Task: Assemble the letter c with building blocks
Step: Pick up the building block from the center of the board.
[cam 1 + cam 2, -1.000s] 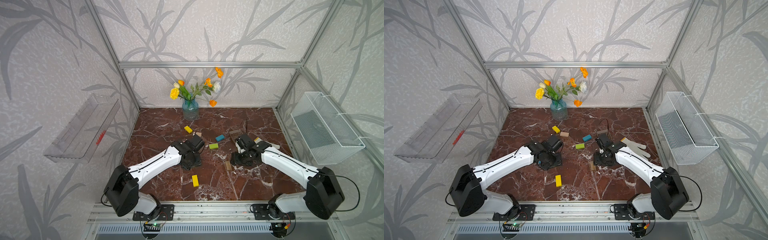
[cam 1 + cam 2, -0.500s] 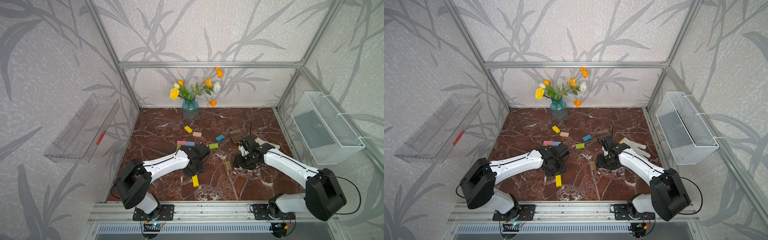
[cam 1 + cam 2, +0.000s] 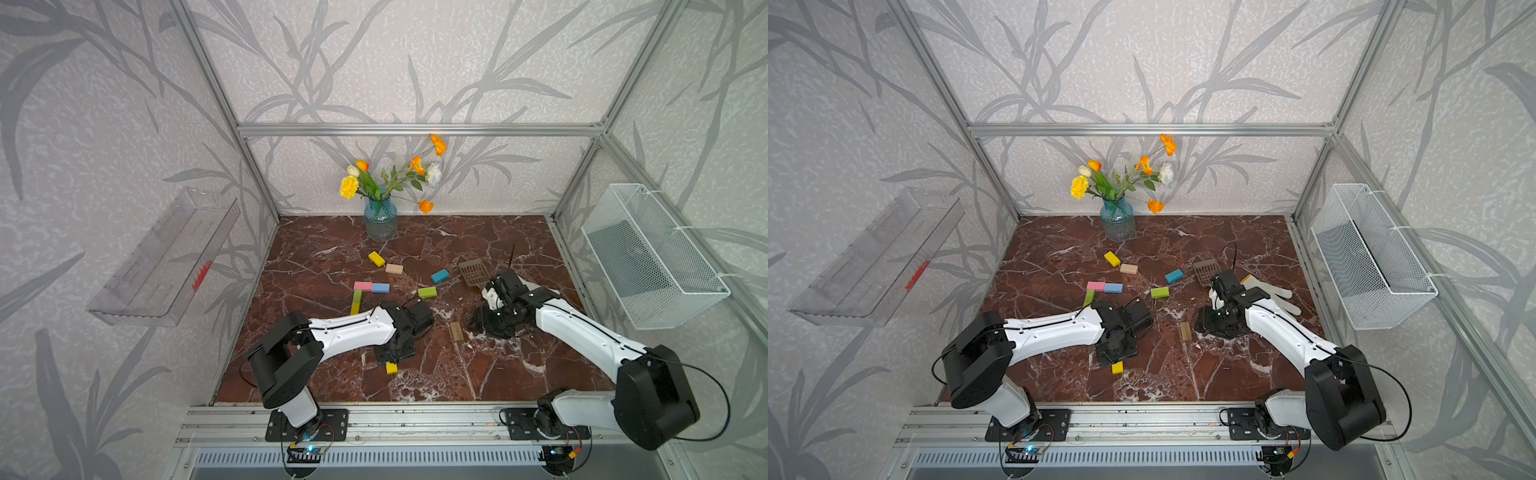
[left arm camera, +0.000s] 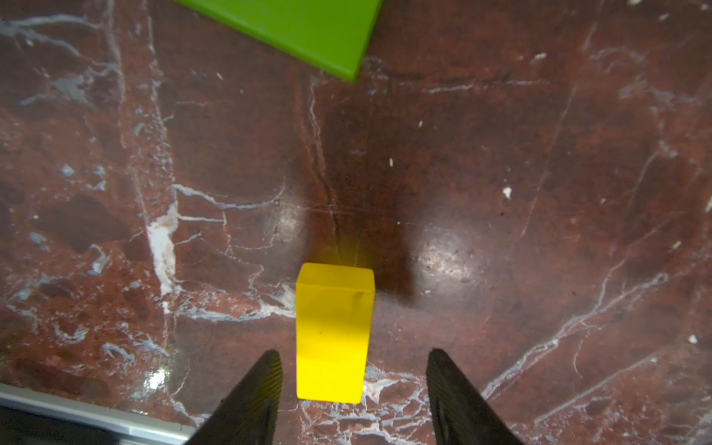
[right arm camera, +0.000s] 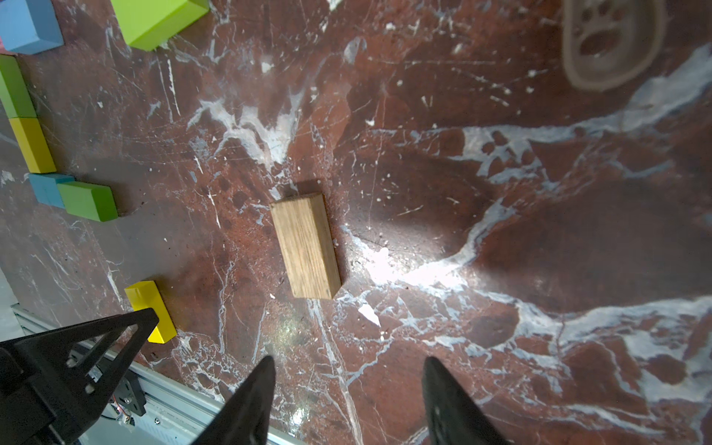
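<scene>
Left tool (image 4: 352, 352) stands wide and empty, astride one end of the yellow block (image 4: 333, 331), low centre on the surface (image 3: 498, 249) in both top views. That block sits off-centre, so when I close it may twist away. Right tool (image 5: 348, 360), wide too, hovers by the wood block (image 5: 306, 246).

L gripper (image 4: 351, 358): near block (image 4: 333, 331) btwn its tips, not touching | R gripper (image 5: 346, 362): lone block (image 5: 306, 246) just ahead, apart | block row (image 5: 23, 115) to its left | scoop (image 5: 612, 42) farther back, near
</scene>
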